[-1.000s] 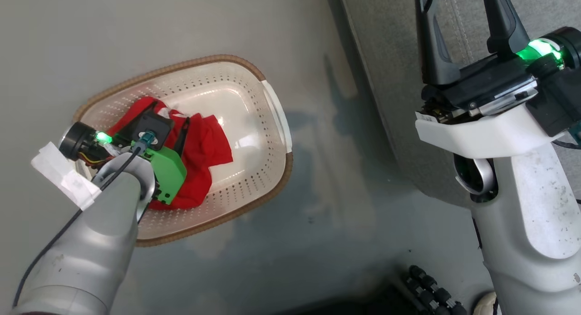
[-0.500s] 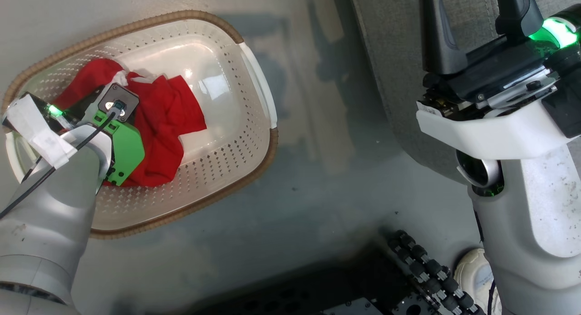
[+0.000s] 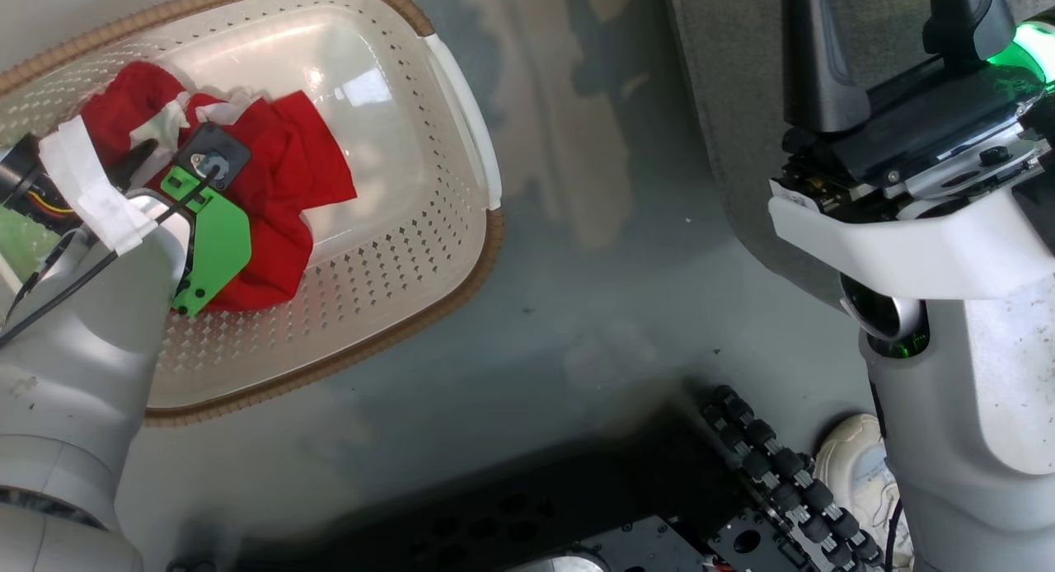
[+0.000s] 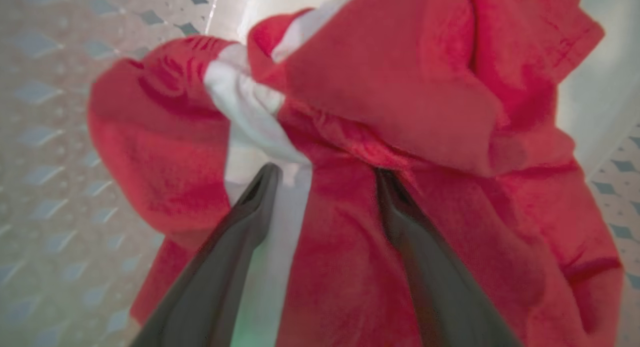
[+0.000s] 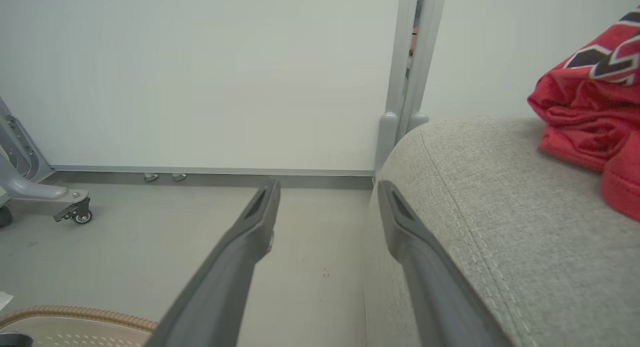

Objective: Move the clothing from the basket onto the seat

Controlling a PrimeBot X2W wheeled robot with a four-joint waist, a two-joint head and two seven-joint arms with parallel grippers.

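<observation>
Clothing split between two spots: one red and white piece down in the basket, bunched at the end far from the seat, and the other red piece, the one with dark and white letters, already up on that grey seat. Looks like halfway done, then. Step in hand, by the look of it: picking up the piece left in the basket. Left gripper pushed down into that pile, fingers apart, a fat fold of red cloth between them and a white strip by one tip. Not squeezing yet. Next move, most likely: close the fingers tight on that fold, lift straight up past the brown rim, then swing over to the seat and let go beside the lettered piece. Needs a good pinch because of the soft, floppy cloth. Could snag on the basket or drag it along if lifted too low. Right gripper over by the edge of the seat, fingers wide apart, holding nothing. Cloth in the basket soft and crumpled, bright red with white bands, folded over on itself, covering only part of the basket floor, the rest shiny and bare.
</observation>
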